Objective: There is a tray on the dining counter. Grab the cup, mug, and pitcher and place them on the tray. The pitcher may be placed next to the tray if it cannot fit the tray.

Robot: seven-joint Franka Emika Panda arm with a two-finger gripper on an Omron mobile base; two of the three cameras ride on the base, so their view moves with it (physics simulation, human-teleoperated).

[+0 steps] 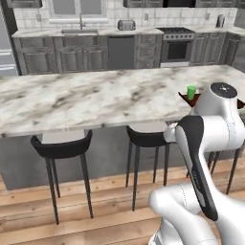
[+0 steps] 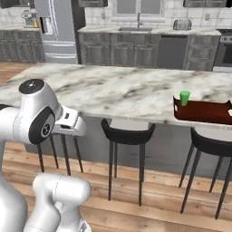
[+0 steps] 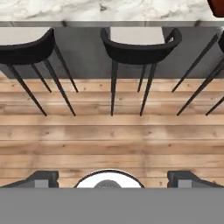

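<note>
The green cup stands upright at the left end of the dark red-brown tray, which lies near the front edge of the marble dining counter. The left base view shows the cup and a corner of the tray on the dining counter, just beside my arm's upper joint. My gripper is open, its fingertips far apart with nothing between them, and it hangs in front of the counter over the wooden floor. A tray corner peeks in at the hand view's top right. The mug and the pitcher are out of view.
Black bar stools line the counter's near side over a plank floor. Grey cabinets, a sink, a stove and a fridge run along the back wall.
</note>
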